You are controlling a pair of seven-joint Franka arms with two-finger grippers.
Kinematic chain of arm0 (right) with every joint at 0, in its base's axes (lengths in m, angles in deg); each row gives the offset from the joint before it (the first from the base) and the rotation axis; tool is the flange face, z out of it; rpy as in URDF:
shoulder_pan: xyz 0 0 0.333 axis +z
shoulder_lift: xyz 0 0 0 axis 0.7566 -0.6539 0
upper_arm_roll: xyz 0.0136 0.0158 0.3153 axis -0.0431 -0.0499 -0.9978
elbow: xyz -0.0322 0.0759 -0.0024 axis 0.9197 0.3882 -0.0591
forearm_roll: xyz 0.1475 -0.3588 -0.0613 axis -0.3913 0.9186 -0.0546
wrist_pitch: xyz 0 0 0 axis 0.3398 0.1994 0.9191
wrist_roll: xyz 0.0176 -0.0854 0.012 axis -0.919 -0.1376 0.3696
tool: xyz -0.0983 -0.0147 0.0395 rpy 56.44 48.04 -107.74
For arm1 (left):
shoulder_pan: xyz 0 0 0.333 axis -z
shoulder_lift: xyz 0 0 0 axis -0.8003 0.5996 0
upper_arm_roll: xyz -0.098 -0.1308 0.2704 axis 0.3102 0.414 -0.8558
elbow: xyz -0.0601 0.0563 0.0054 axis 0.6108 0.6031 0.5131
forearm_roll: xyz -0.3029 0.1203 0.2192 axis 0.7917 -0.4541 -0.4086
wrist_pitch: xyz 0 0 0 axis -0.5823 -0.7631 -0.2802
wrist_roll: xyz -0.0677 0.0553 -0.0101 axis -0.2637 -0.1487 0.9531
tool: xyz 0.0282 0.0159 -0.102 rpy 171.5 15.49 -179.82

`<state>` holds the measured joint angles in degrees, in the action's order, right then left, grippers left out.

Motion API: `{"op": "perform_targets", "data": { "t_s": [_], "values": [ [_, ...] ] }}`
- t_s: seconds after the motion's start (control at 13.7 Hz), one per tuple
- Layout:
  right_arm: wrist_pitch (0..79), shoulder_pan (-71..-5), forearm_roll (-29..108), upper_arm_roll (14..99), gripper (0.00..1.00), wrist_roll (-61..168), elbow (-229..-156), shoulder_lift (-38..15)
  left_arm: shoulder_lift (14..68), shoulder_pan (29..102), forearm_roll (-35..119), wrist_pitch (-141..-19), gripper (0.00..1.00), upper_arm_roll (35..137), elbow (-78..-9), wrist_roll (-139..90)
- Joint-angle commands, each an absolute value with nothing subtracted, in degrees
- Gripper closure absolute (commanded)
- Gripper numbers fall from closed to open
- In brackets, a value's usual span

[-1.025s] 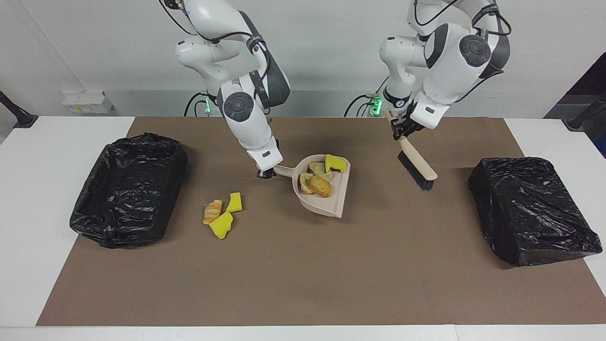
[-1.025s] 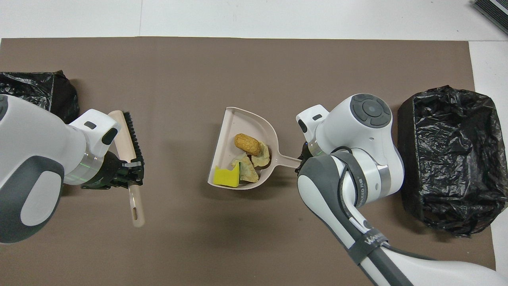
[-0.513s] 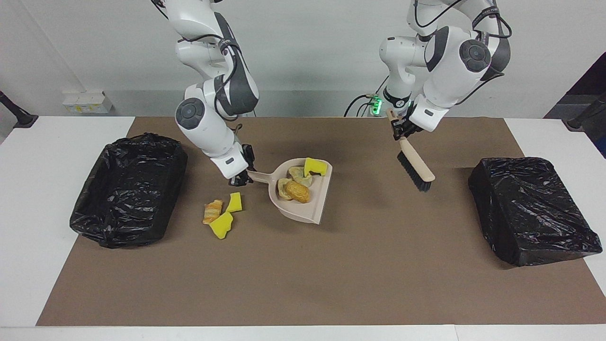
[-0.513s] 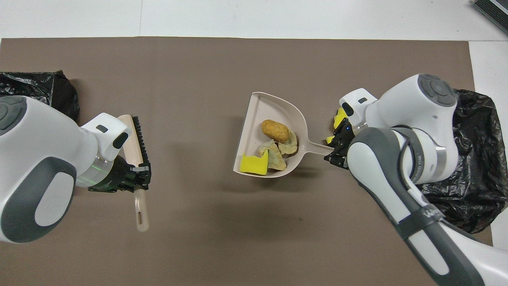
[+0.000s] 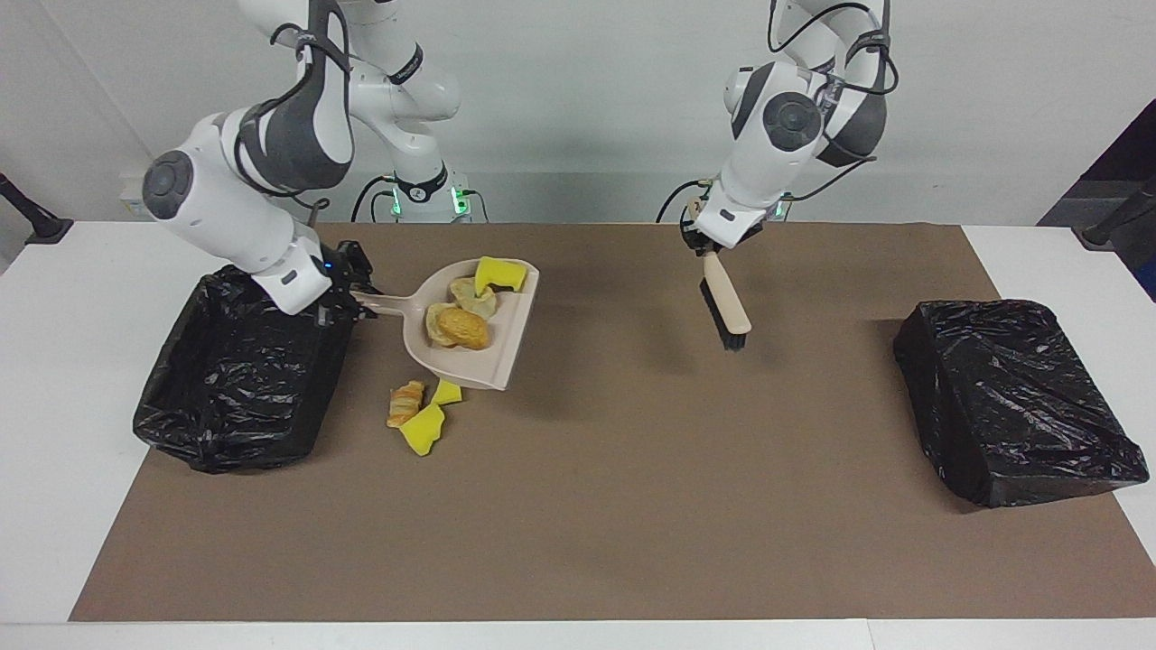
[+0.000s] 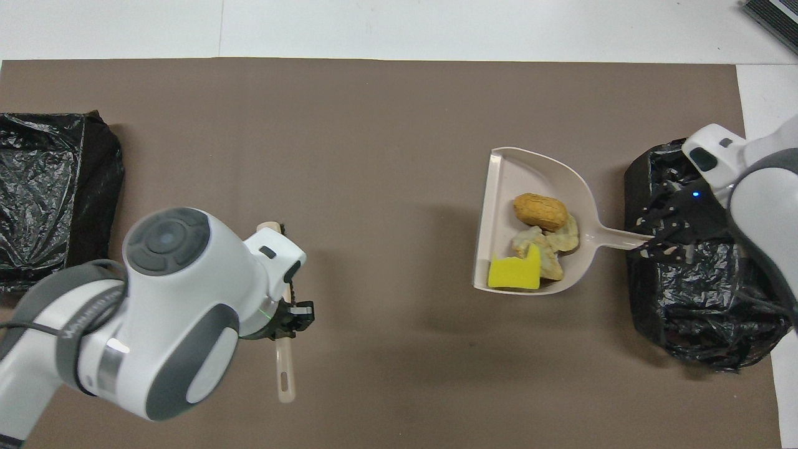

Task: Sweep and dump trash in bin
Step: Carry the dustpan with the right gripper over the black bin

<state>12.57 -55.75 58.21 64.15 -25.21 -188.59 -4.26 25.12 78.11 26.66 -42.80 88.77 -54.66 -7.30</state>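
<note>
Right gripper (image 5: 350, 307) is clamped on the handle of the beige dustpan (image 5: 492, 357), held up in the air, the gripper itself over the rim of the black-lined bin (image 5: 239, 361) at the right arm's end of the table. Out from that grip, the pan carries a load: a yellow sponge chunk (image 5: 499, 273), a golden-brown toy bread roll (image 5: 462, 329) and pale pastry pieces (image 5: 471, 294) beside it. Below the pan's lip, on the brown mat (image 5: 632, 506), three scraps lie together: a toy croissant (image 5: 405, 403) and two yellow foam pieces (image 5: 422, 429). Left gripper (image 5: 703, 246), closed on the hand brush (image 5: 727, 311), hangs over the mat, bristles pointing down, well apart from the second black-bagged bin (image 5: 1016, 397).
</note>
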Motion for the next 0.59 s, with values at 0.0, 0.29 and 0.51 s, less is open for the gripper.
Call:
{"op": "perform_targets", "data": {
  "t_s": [0.0,0.29,0.51],
  "values": [
    [6.95,-60.75,64.31,63.5,1.0,-30.66,-184.26,-4.31,23.6,84.69,27.13,-51.62,1.0,88.06,-63.03,-3.29],
    [4.83,-70.07,71.25,63.51,1.0,-39.36,-182.31,-4.48,23.33,92.69,30.3,-55.77,1.0,88.06,-67.18,0.3],
    [6.66,-74.55,77.76,63.68,1.0,-45.25,-182.23,-4.57,23.77,96.13,35.12,-58.05,1.0,88.06,-69.99,0.76]
  ]
}}
